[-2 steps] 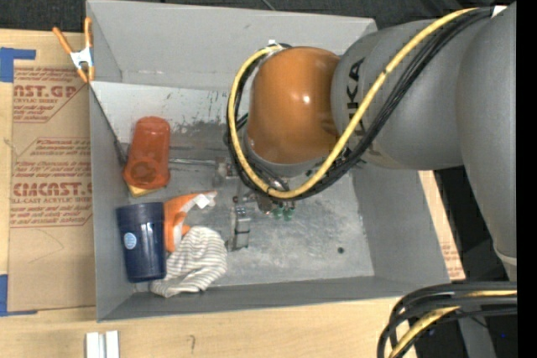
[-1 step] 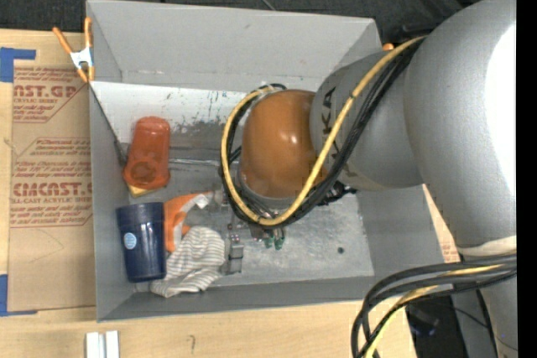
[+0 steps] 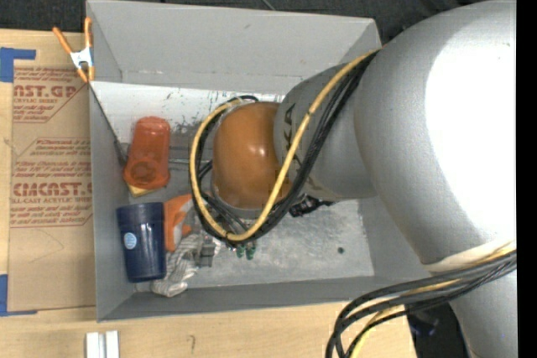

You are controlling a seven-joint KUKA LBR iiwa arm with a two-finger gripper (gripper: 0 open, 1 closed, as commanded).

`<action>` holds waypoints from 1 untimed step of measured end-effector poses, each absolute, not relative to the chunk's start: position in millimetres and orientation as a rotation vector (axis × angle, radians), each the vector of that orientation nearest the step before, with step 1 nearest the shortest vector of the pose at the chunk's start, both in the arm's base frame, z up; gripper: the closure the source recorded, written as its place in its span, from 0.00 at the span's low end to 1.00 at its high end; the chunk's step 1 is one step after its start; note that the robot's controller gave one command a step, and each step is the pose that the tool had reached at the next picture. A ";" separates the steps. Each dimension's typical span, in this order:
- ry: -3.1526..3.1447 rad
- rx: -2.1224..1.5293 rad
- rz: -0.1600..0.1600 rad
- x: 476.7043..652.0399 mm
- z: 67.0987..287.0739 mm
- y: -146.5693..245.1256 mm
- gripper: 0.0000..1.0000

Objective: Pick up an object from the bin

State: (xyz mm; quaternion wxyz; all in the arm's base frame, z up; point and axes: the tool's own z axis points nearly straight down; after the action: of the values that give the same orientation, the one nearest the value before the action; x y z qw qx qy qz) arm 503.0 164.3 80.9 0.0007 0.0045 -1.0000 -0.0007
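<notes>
A dark part of my gripper (image 3: 204, 251) shows at the lower left of the arm's end, low in the front left of the bin. It sits just right of a small orange thing (image 3: 177, 216) and above a crumpled silvery wrapper (image 3: 174, 277). A dark blue cup (image 3: 141, 241) with a round white label lies on its side left of these, against the bin's left wall. Nothing can be made out between the fingers.
An orange translucent cup lies on its side (image 3: 148, 153) further back at the left wall. The arm with its orange cover and yellow cables hides the middle and right of the bin. Small green bits (image 3: 243, 250) lie on the floor by the cables.
</notes>
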 end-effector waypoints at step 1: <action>-3.140 0.014 -0.003 503.0 81.0 164.3 1.00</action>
State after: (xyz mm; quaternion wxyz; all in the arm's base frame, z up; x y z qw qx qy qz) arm 503.0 164.3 81.0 0.0007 0.0043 -1.0000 -0.0008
